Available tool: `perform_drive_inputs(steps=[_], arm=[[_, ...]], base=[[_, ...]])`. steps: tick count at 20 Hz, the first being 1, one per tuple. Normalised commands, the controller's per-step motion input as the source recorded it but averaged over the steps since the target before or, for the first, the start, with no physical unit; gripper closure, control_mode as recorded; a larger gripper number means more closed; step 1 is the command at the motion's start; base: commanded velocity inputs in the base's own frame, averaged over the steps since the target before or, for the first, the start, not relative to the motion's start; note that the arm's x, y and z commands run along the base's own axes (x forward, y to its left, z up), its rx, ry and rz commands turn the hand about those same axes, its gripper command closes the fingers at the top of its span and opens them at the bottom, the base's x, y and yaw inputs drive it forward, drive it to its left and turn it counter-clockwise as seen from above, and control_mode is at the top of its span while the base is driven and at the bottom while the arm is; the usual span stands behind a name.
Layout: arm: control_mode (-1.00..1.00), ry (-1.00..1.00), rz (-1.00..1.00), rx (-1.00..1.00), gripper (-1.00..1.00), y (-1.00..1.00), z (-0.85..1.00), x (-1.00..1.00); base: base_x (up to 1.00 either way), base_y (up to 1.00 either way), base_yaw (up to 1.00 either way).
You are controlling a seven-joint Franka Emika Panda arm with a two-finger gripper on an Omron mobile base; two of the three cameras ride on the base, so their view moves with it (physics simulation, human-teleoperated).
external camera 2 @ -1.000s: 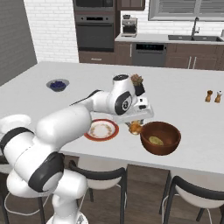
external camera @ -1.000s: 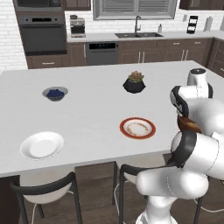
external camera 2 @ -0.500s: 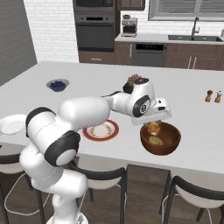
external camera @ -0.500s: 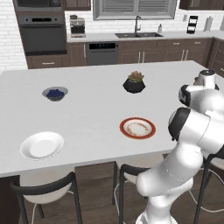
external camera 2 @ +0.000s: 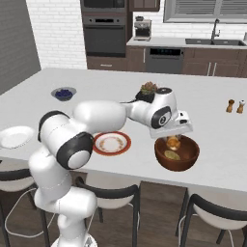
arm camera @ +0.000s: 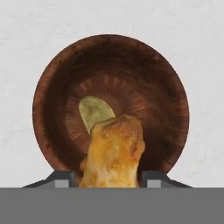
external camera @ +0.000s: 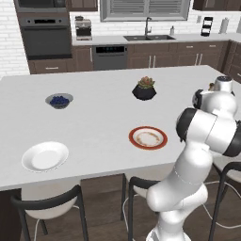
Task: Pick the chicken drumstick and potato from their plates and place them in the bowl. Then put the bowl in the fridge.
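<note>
The fingers (arm camera: 113, 179) grip the chicken drumstick (arm camera: 113, 153) directly above the bowl (external camera 2: 176, 153), where the potato (arm camera: 94, 112) lies. The red-rimmed plate (external camera 2: 112, 143) sits just beside on the counter (external camera 2: 212, 125); plant pot (external camera: 144, 89) behind.

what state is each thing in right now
chicken drumstick: held between the jaws, above the bowl
potato: lying in the bowl
bowl: upright on the counter
red-rimmed plate: food gone, on the counter
white plate: food gone, on the counter
gripper: shut on the chicken drumstick
</note>
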Motion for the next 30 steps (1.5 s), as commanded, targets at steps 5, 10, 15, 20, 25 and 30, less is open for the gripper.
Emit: perform_drive_inputs(steps=[5,10,15,20,25,30], arm=[[-1.00,0.00,0.01,0.00,1.00,-0.16,-0.31,0.23],[-1.00,0.00,0.01,0.00,1.00,-0.06,-0.17,0.19],[-1.00,0.00,0.04,0.01,1.00,-0.27,-0.06,0.13],[-1.00,0.00,0.05,0.01,1.00,-0.14,-0.22,0.09],[-1.00,0.00,0.05,0.01,-1.00,0.00,-0.17,0.19],[-1.00,0.00,0.06,0.00,-1.00,0.00,-0.13,0.00]], base=[[0.00,0.00,0.00],[0.00,0.00,0.00],[0.00,0.00,0.00],[0.00,0.00,0.00],[0.00,0.00,0.00],[0.00,0.00,0.00]])
